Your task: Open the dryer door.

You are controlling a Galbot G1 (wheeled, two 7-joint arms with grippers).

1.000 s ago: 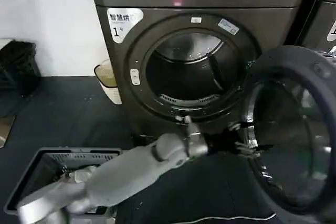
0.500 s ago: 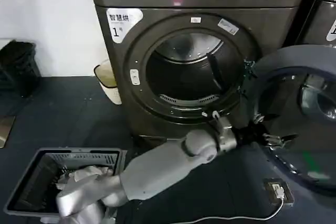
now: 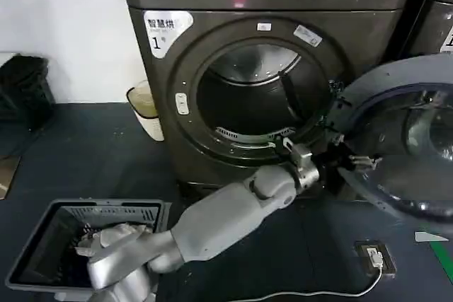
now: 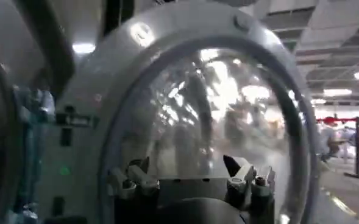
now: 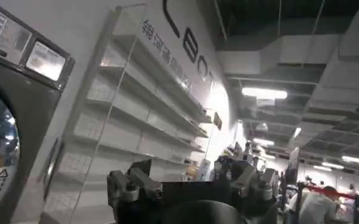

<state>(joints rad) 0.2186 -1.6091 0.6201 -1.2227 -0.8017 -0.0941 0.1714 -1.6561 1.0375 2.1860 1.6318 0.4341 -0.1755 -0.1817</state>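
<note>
While the dark grey dryer (image 3: 212,68) marked "1" stood with its drum (image 3: 258,97) gaping, the dryer door (image 3: 407,139) hung swung wide at about three o'clock from the opening, hinged at the machine's right side, its grey inner rim and domed glass facing the room. From about seven o'clock the robot's left arm (image 3: 226,213) reached up and across the front of the machine, and the left gripper (image 3: 352,163) sat at the near edge of that door, at roughly nine o'clock on its ring. In the left wrist view its fingers (image 4: 133,179) stood spread apart just before the glass of the dryer door (image 4: 203,103), pinching nothing. A grey laundry basket (image 3: 49,235) with pale cloth in it lay on the dark floor at about eight o'clock from the drum. The right gripper (image 5: 191,182) pointed away toward wall shelves (image 5: 136,109), its fingers also parted and empty.
</note>
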